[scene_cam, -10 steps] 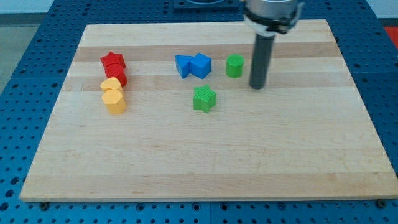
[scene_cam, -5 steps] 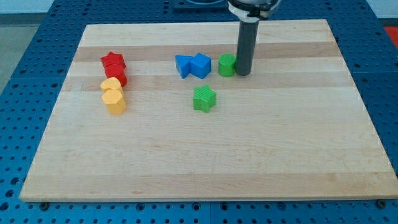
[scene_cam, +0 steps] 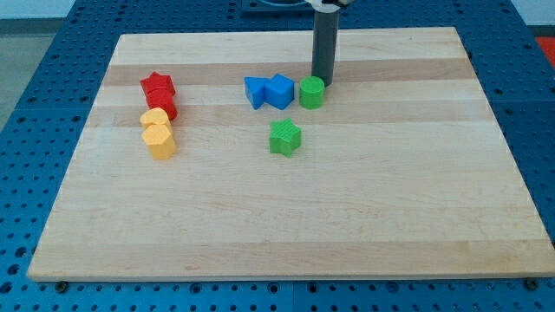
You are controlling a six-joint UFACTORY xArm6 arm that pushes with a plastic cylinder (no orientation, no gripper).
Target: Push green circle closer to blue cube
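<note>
One small gap is what counts here: the green circle sits just to the view's right of the blue cube, very near it, and I cannot tell if the two touch. My tip is down on the tabletop just behind the green circle, toward the view's top and a bit to the view's right of it, right by its edge. So the green circle lies toward the view's bottom and left of my tip, and the blue cube lies farther along to the view's left, almost in one line with it. I have no fingers at all, only a dark rod, so nothing is held or let go. To close the gap, I think the tip would need to be more on the view's right side of the green circle and push toward the view's left. A push from where it is now might send the green circle down toward the green star instead
</note>
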